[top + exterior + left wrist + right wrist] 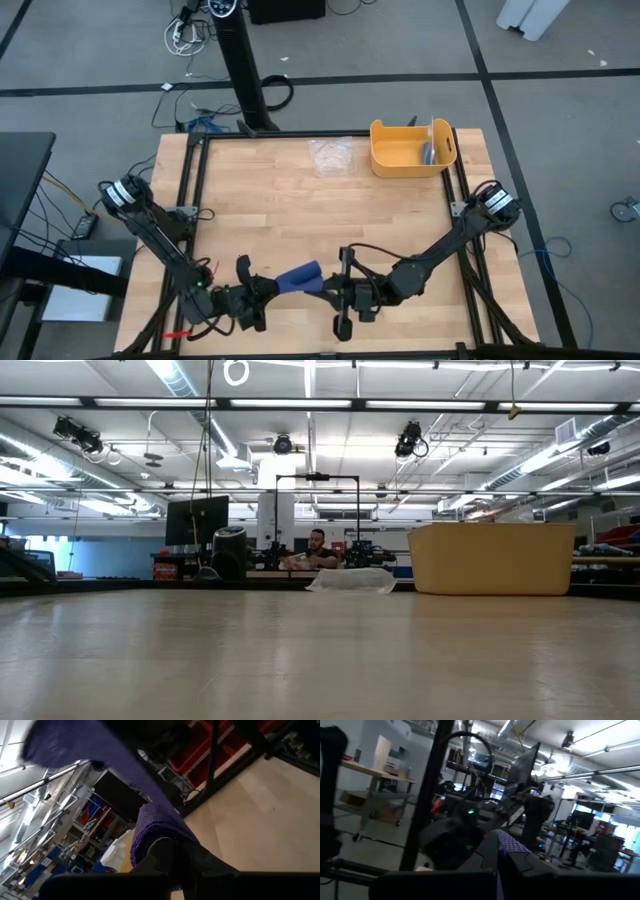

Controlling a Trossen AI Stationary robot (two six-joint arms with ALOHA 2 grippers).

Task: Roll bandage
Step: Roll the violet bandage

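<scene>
The bandage (300, 276) hangs above the counter's (300, 200) 6 o'clock edge, between both hands. The left hand (268, 288) is narrow on one end, the right hand (330, 290) closed on the other. It seems the rolling step; next, one hand should probably turn while the band stays tight.

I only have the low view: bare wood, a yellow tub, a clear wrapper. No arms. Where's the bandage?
Observer: The dark-blue soft cloth bandage is at the table's near edge, held up between both grippers, as the high view shows.
Operator: Which gripper has it?
Observer: Both. The left gripper is shut on one end; cloth wraps over its fingers in the left wrist view.
Operator: And the right?
Observer: The right gripper is shut on the other end; blue cloth pokes out between its fingers.
</scene>
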